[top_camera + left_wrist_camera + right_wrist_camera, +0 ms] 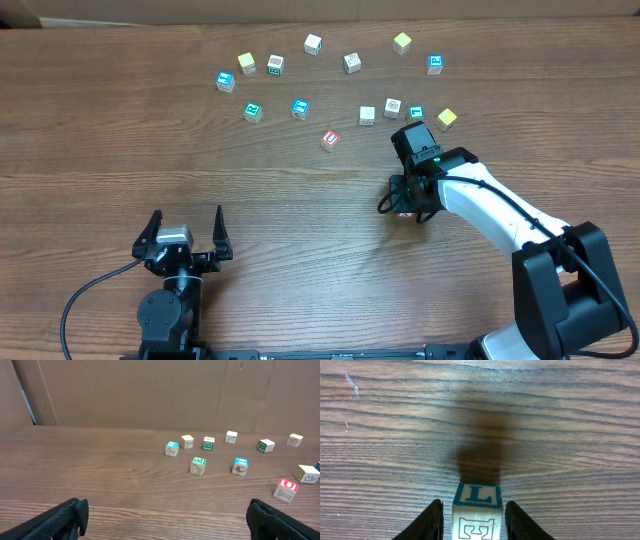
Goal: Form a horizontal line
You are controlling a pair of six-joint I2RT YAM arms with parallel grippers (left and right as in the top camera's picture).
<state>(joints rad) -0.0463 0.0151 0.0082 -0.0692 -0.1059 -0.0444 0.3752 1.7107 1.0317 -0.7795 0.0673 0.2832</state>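
Nearest the base, at the table's [90, 200] near edge: left gripper [187, 214], fingers spread wide, nothing between them. Farther in and to the right: right gripper [405, 205], pointed down at the wood and open around the L cube [477, 495], a whitish block with a blue-framed "L" on top, one dark finger [427, 522] on each side. The block is resting on the table; only its shadow visible on the grain ahead. Beyond that, well apart from everything else, a lone red-marked cube [330, 139]. Just past the right arm, the horizontal line [392, 106], so far only a loose, slightly uneven row: a whitish cube [367, 114], a second whitish cube beside it, then a teal-topped cube [416, 112] and a yellow cube [447, 118], near one another but with gaps, none touching. To the left at about the same depth, a green-topped cube [252, 111] and a blue-topped cube [300, 108]. Farthest off, a scattered arc of more cubes, from a blue one [225, 81] through a plain white one [313, 44] to another blue one [435, 64].
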